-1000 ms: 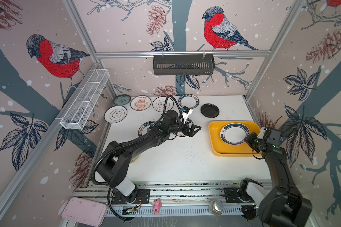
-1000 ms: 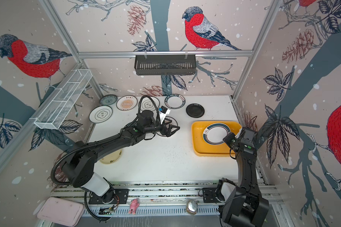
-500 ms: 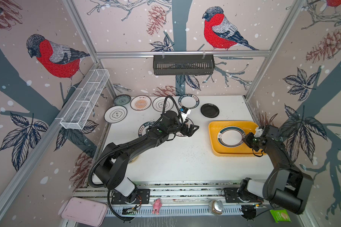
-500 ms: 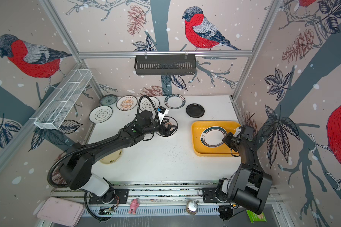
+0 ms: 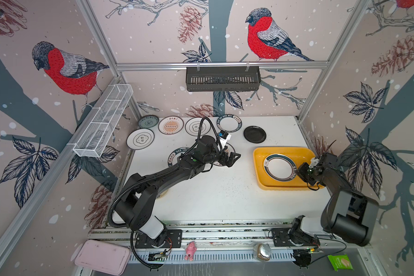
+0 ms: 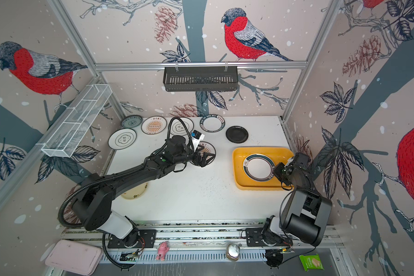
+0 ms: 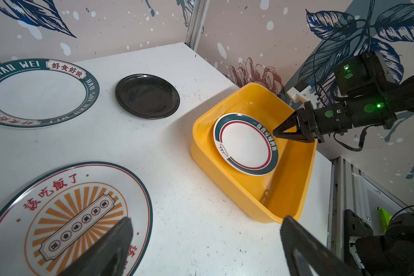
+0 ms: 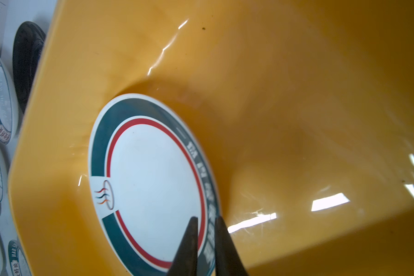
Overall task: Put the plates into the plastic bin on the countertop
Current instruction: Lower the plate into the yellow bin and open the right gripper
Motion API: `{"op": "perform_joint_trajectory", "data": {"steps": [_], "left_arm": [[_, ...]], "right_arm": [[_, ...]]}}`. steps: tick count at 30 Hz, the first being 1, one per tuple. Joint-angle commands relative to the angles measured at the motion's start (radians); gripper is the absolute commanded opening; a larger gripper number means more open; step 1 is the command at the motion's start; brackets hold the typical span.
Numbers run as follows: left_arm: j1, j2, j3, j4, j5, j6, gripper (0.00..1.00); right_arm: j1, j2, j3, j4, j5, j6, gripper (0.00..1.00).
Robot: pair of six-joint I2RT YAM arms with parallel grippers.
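One white plate (image 5: 279,166) with a teal and red rim lies in the yellow plastic bin (image 5: 257,167) at the right. My right gripper (image 8: 206,218) is letting go of its rim, fingers nearly together. In the left wrist view its tips (image 7: 275,133) meet at that rim. My left gripper (image 5: 233,159) hangs open well above an orange sunburst plate (image 7: 69,215) mid-countertop (image 5: 213,196). Along the back lie several more plates, among them a lettered one (image 5: 229,123) and a black one (image 5: 254,134). A cream plate (image 6: 135,191) shows under the left arm.
A black slotted basket (image 5: 222,78) hangs on the back wall. A white wire basket (image 5: 103,121) is fixed to the left wall. A pink tray (image 5: 102,257) lies below the front rail. The left arm stretches across the countertop's left half.
The right arm's elbow has swung up, and its gripper has lowered the plate into the bin. The left arm has barely moved.
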Motion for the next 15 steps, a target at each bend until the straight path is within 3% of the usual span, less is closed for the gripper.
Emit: {"op": "perform_joint_trajectory", "data": {"steps": [1, 4, 11, 13, 15], "left_arm": [[0.000, 0.001, -0.007, 0.063, 0.020, -0.016, 0.96], [0.000, 0.001, -0.031, 0.081, 0.047, -0.036, 0.96], [0.009, -0.024, -0.047, 0.080, 0.049, -0.051, 0.96], [0.013, -0.039, -0.056, 0.085, 0.050, -0.062, 0.96], [0.018, -0.055, -0.067, 0.088, 0.049, -0.074, 0.96]], "right_arm": [[-0.003, 0.014, 0.010, 0.016, 0.023, 0.004, 0.17], [-0.002, 0.014, 0.017, 0.016, 0.044, 0.011, 0.20], [-0.003, -0.056, 0.039, 0.008, 0.054, 0.013, 0.43], [-0.003, -0.105, 0.046, 0.009, 0.055, 0.026, 0.54], [-0.001, -0.162, 0.047, 0.017, 0.068, 0.047, 0.57]]}}
